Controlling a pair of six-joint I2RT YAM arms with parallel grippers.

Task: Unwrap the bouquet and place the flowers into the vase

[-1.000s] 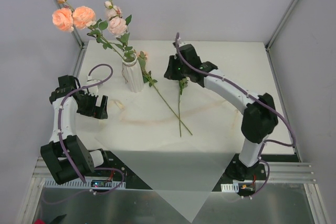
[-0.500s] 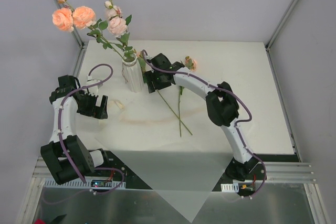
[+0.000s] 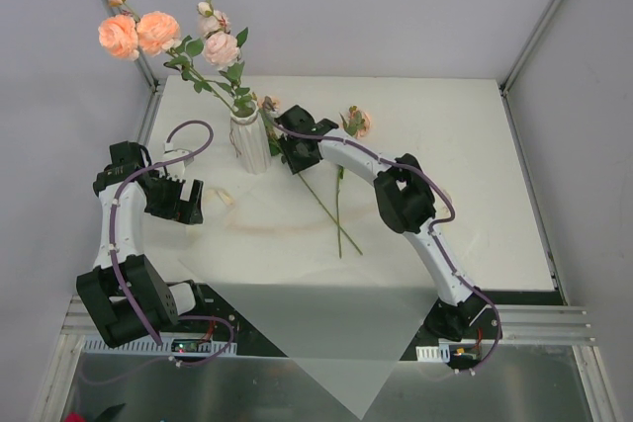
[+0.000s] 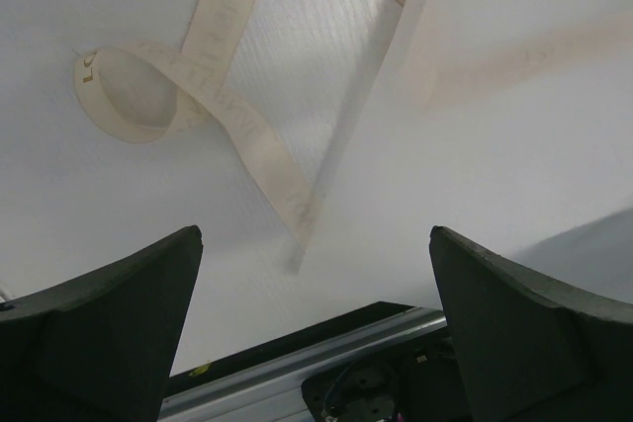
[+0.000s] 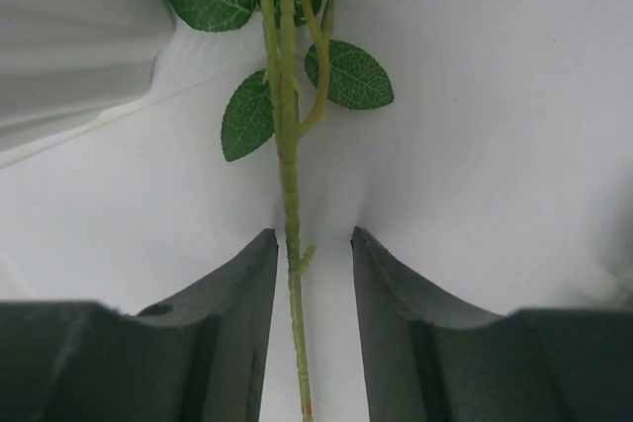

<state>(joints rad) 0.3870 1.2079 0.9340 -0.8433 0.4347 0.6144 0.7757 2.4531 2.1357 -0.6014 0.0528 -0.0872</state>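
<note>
Starting on the left, the left hand (image 4: 315, 239) hangs low over the table (image 3: 445, 145) with its fingers wide apart and nothing in them. It has not moved in the last second. A loose ribbon (image 4: 259, 160) lies just under it.

Next comes the vase (image 3: 251, 143), standing near the back left corner. Some flowers (image 3: 220, 46) are already in it and lean up and to the left.

The right hand (image 5: 313, 239) is what changed. A second ago it was farther right, over the other stem. Now it has swung left and come down right beside the vase. Its fingers are partly open with a leafy stem (image 5: 288, 175) lying between them on the table. They are not squeezing it yet. I think this stem is the next one to be picked up.

The big sheet of paper (image 3: 307, 333) lies flat at the near edge and hangs off it, so the unwrapping looks done.

A second stem (image 3: 338, 195) with a pink bloom lies a bit to the right. The two stems cross at their low ends, so lifting one may drag the other.

The vase is very close to the right hand, and a bump could tip it. The right half of the table has lots of open room to swing through.
</note>
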